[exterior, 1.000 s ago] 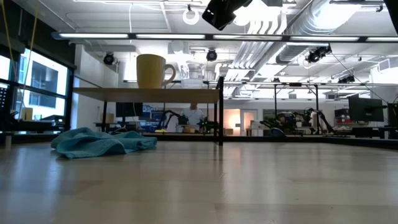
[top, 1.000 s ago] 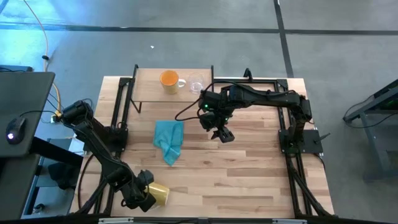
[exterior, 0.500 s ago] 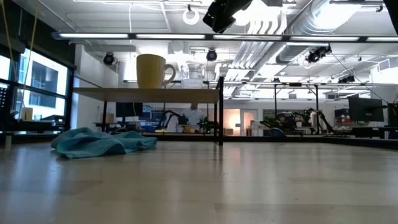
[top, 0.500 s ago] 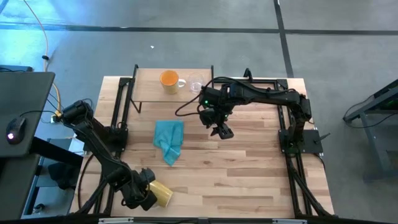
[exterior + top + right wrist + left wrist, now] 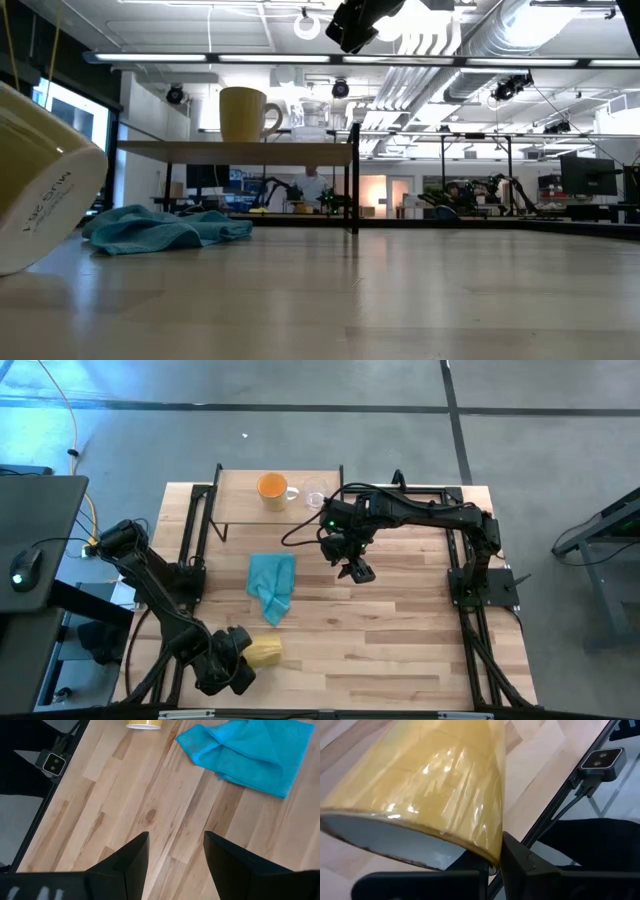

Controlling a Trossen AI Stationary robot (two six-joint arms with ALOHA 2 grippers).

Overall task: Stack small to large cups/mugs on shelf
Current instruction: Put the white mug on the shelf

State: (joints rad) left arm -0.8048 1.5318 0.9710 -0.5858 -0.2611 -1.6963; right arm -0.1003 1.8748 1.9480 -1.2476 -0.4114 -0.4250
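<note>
Cups and mugs are spread over two places. On the shelf, a pale board raised over the far edge of the tabletop, the orange mug is set upright with the small clear glass cup just beside it on the right; in the low view the mug is seen standing on top of the board. The yellow mug is found near the tabletop's near-left corner, tipped onto its side and pinched at its rim by the left gripper; one dark finger is pressed against the outside of the rim in the left wrist view, where the glossy wall fills most of the picture. In the low view this mug is seen tilted at the left edge. The right gripper is held in the air over the middle of the tabletop, its fingers spread apart and holding nothing. A teal cloth is left crumpled left of centre, in front of the shelf.
</note>
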